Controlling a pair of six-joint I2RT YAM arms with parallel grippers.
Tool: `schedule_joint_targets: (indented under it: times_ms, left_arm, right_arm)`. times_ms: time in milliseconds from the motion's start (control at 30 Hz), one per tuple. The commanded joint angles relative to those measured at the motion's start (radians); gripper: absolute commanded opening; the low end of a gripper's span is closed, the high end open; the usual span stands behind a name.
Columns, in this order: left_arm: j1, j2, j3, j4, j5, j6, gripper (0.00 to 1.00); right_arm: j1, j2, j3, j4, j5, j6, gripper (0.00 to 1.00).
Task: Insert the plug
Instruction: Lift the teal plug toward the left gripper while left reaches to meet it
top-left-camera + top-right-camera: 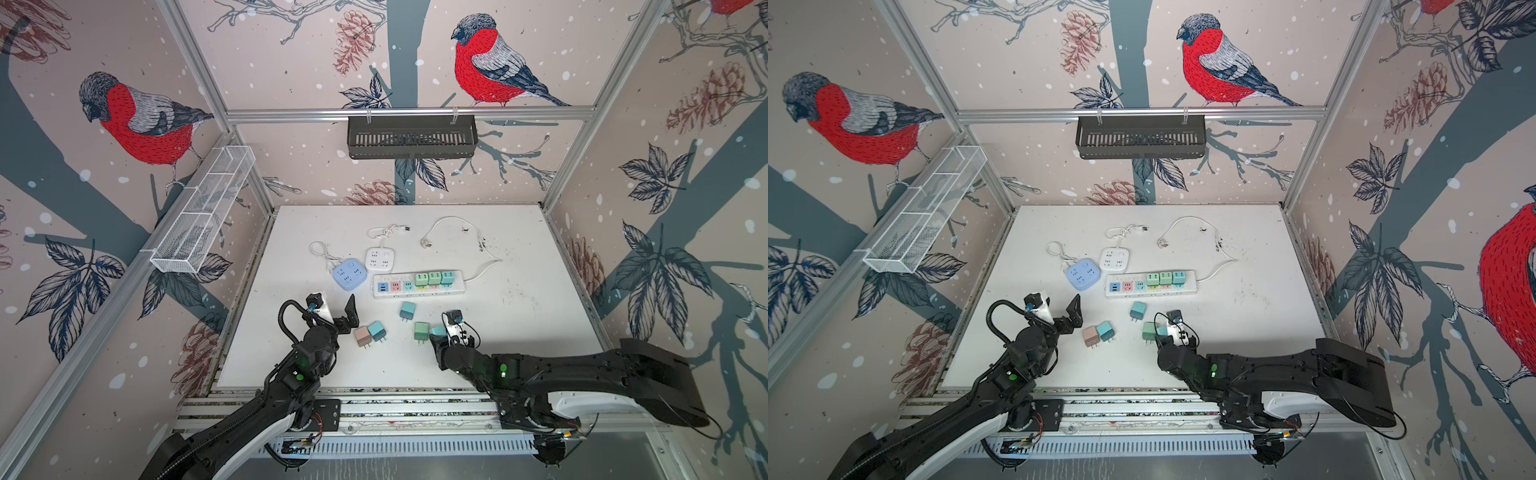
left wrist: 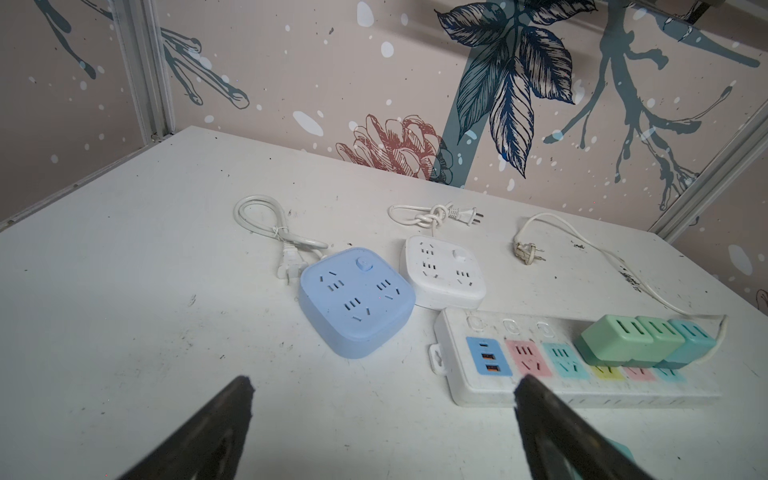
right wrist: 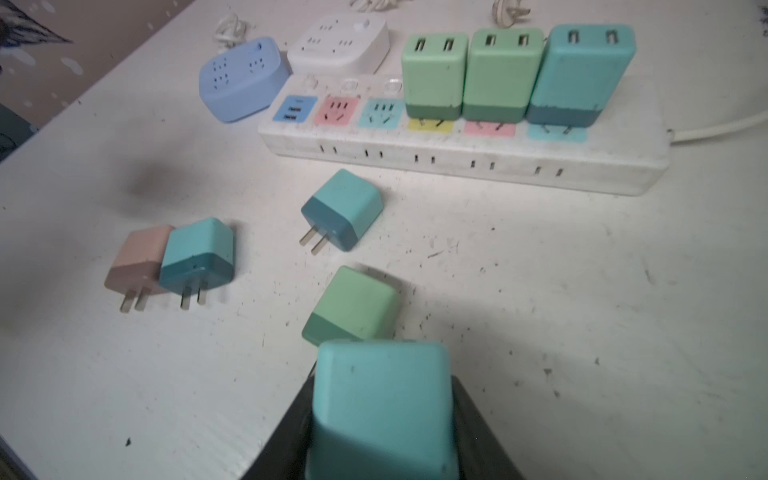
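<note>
Two sockets [image 3: 336, 111] bare, plug [image 3: 382, 411] held, table [image 3: 582, 311] open

Bright, even light falls from overhead, so the white table [image 1: 519, 332] looks flat and a little washed, with no hard glare. Shadows on it are soft and faint. In both top views the wide lens bows the metal posts [image 1: 198, 66] towards the edges. In the right wrist view the teal plug [image 3: 380, 411] nearest the lens is soft, and a blurry grey shadow smudges the tabletop.

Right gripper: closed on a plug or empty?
Shut on the teal plug; in the right wrist view the right gripper clamps both its sides.
</note>
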State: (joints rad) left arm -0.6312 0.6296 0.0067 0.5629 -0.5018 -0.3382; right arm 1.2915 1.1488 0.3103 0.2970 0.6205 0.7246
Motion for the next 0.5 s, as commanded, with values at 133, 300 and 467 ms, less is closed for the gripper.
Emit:
schedule_joint_targets:
  times_ms: [133,300,467]
  left_arm:
    - [-0.001,-0.016,-0.043,0.061,0.026,0.01,0.98]
    - [0.0,-0.003,-0.041,0.072,0.033,0.018,0.98]
    - [-0.001,0.028,-0.034,0.085,0.041,0.023,0.97]
  right_arm:
    - [-0.135,-0.061,-0.034,0.447,0.011,-0.303,0.12]
    - [-0.207,-0.074,-0.049,0.735,-0.105,-0.583,0.09]
    - [-0.216,-0.065,-0.002,0.708,-0.207,-0.796,0.04]
